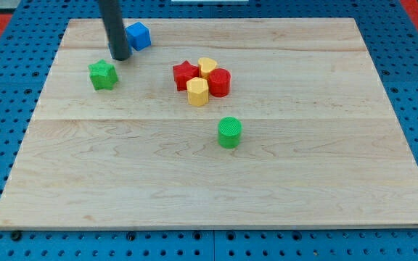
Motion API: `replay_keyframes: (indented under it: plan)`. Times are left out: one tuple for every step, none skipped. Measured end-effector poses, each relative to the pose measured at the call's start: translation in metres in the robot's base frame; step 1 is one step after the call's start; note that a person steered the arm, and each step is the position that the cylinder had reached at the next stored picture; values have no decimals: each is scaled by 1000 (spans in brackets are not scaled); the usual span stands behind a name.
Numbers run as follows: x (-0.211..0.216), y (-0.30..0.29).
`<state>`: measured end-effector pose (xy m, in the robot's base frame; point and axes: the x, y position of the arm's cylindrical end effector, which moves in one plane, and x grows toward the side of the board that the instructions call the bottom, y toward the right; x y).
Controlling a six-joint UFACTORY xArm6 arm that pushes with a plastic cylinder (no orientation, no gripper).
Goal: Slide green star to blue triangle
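Green star (102,75): it lies just below and to the view's left of my tip (120,57), near but apart from it.
Blue block (138,35): just to the view's right of my tip and above it; it is a cube, not a triangle.
Tip state: a bare rod, no pincer to spread or press.
Progress: star and blue block are close but not touching; a short push remains.
Other blocks: red star (184,73), yellow heart (207,67), red cylinder (220,82), yellow hexagon (197,92) and green cylinder (229,132) sit well to the right.
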<state>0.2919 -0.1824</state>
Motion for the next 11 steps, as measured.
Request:
replay_keyframes:
  plan:
    - [-6, -44]
    - [44, -58]
    - [95, -27]
    - [93, 33]
    - [47, 24]
    - [101, 18]
    - [96, -46]
    - [66, -28]
    - [29, -25]
    - [40, -12]
    - [71, -12]
